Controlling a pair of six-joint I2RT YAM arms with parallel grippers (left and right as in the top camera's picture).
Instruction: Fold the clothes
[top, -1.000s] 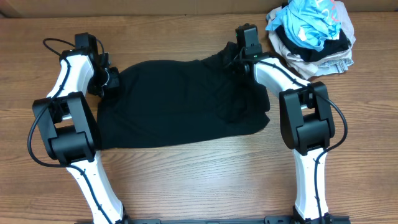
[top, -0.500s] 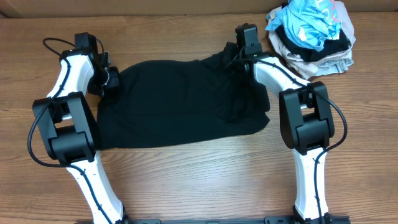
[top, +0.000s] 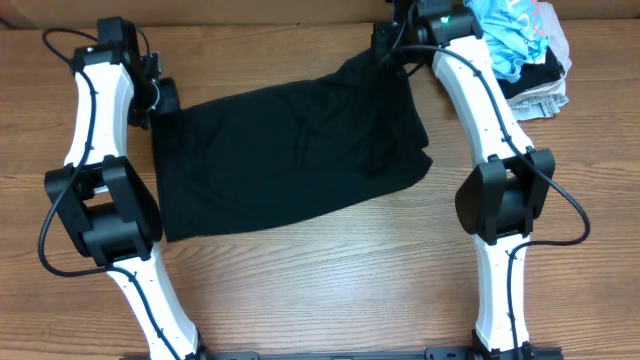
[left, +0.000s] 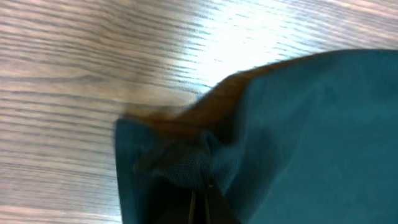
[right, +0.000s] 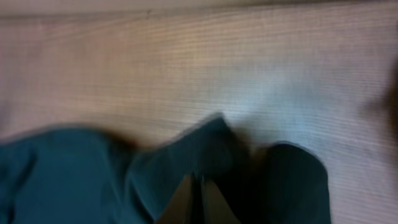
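Note:
A black garment (top: 290, 150) lies spread across the middle of the wooden table. My left gripper (top: 160, 95) is shut on its far left corner, with the cloth bunched between the fingers in the left wrist view (left: 202, 186). My right gripper (top: 385, 45) is shut on its far right corner, with dark cloth pinched at the fingertips in the right wrist view (right: 199, 186). Both corners are lifted off the table. The garment's near edge runs at a slant.
A pile of clothes (top: 520, 45), light blue, black and beige, sits at the far right corner, close beside my right arm. Bare wooden table (top: 320, 290) runs along the front.
Both grippers have moved up with the garment's corners in them. The cloth has been pulled taut and its far corners lifted off the table.

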